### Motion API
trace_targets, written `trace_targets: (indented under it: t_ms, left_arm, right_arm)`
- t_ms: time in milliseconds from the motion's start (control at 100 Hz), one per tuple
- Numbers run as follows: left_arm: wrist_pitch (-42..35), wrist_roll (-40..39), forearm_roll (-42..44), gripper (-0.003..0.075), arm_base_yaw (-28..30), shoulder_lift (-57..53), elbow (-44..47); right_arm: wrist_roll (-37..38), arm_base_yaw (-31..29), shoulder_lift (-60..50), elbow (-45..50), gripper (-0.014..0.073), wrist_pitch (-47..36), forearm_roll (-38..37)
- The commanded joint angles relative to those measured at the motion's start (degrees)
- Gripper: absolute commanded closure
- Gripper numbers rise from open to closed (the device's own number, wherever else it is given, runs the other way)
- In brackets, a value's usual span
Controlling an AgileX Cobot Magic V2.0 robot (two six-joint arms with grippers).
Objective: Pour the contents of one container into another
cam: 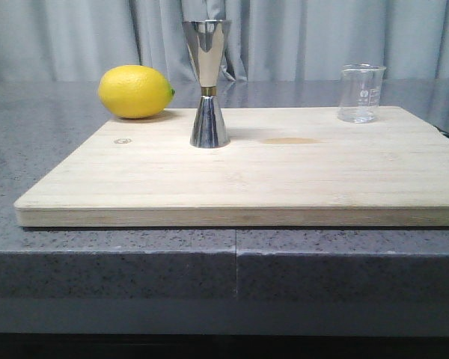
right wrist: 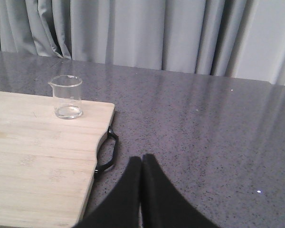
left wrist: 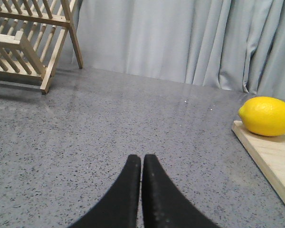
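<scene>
A small clear glass beaker stands upright at the back right of the wooden board; the right wrist view shows the beaker near the board's corner. A tall shiny steel jigger stands upright at the board's back middle. My left gripper is shut and empty over the grey counter, left of the board. Off the board's right edge, my right gripper is shut with nothing in it. Neither gripper shows in the front view.
A yellow lemon lies at the board's back left corner, lemon also in the left wrist view. A wooden dish rack stands far left on the counter. A black handle sticks out from the board's right edge. Grey curtains hang behind.
</scene>
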Motion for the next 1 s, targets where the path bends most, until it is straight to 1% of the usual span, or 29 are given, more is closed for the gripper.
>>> trace_targets:
  t_ms: [0,780,830,930,990]
  left_arm:
    - [-4.0,0.1,-0.4,0.0741,-0.4,-1.3,1.2]
    - [-4.0,0.1,-0.4,0.0741,-0.4,-1.3,1.2]
    - [-4.0,0.1,-0.4,0.0741,-0.4,-1.3,1.2]
    - [-4.0,0.1,-0.4,0.0741,-0.4,-1.3,1.2]
    - [-4.0,0.1,-0.4,0.0741,-0.4,-1.3,1.2]
  right_arm:
    - [-0.2,-0.4,0.4,-1.2,0.0662,-4.4,-0.1]
    - [-0.2,-0.4,0.4,-1.2,0.0662,-4.4,-0.1]
    - [-0.2,-0.4,0.4,-1.2,0.0662,-4.7,-1.1]
    - [-0.2,-0.4,-0.1,-0.2,0.0662,-5.3,-7.3]
    - [-0.2,-0.4,-1.0,1.5,0.0662,-5.3,-7.4]
